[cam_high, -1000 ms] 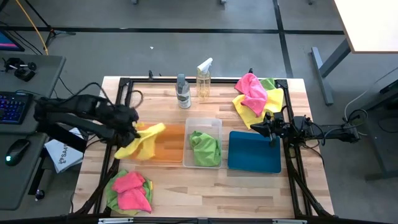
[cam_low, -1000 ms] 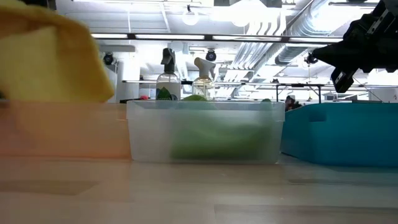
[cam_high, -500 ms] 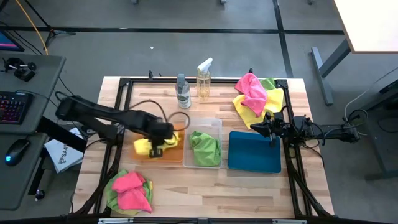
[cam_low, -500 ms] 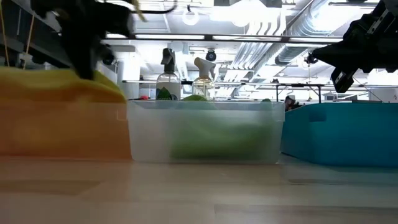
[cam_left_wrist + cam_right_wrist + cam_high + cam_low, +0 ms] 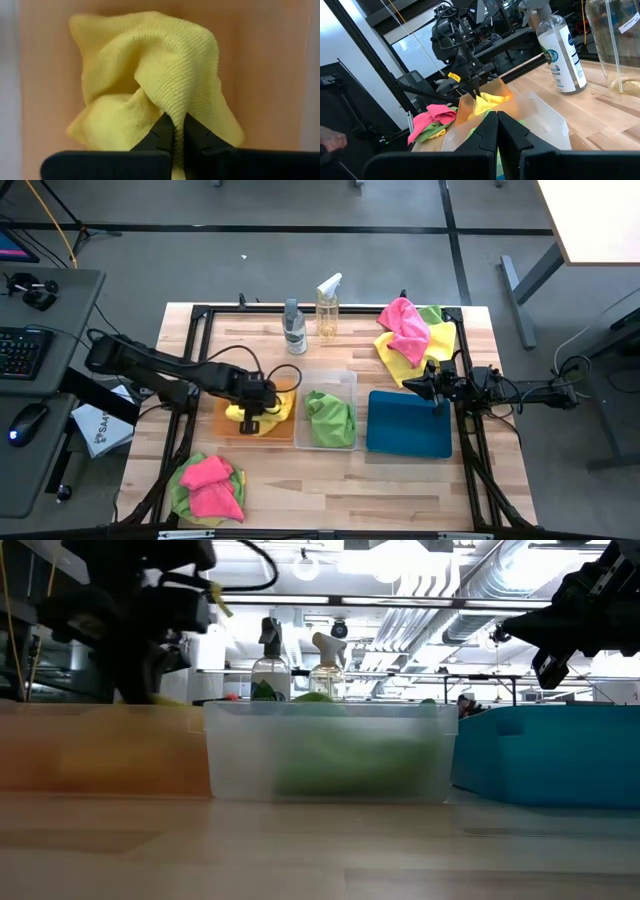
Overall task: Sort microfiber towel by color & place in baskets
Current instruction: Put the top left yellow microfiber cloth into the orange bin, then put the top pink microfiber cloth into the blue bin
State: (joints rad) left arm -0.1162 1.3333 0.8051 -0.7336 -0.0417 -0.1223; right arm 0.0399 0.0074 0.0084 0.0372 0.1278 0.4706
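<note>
Since a second ago the left gripper [image 5: 256, 408] has carried the yellow towel [image 5: 262, 408] from beside the table's left edge into the orange basket [image 5: 228, 427]; its fingers [image 5: 165, 131] pinch a fold of the cloth, which now sits bunched inside. Next door, the clear basket [image 5: 345, 383] holds a green towel [image 5: 330, 418], then the blue basket [image 5: 408, 425]. Above that, the right gripper [image 5: 412, 387] waits, fingers together

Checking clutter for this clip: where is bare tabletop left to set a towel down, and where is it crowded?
Bare wood runs along the table's front edge, from the pink-and-green towel pile rightward below the clear basket and blue basket. The back right corner is crowded with a towel heap; two spray bottles stand at back centre.
</note>
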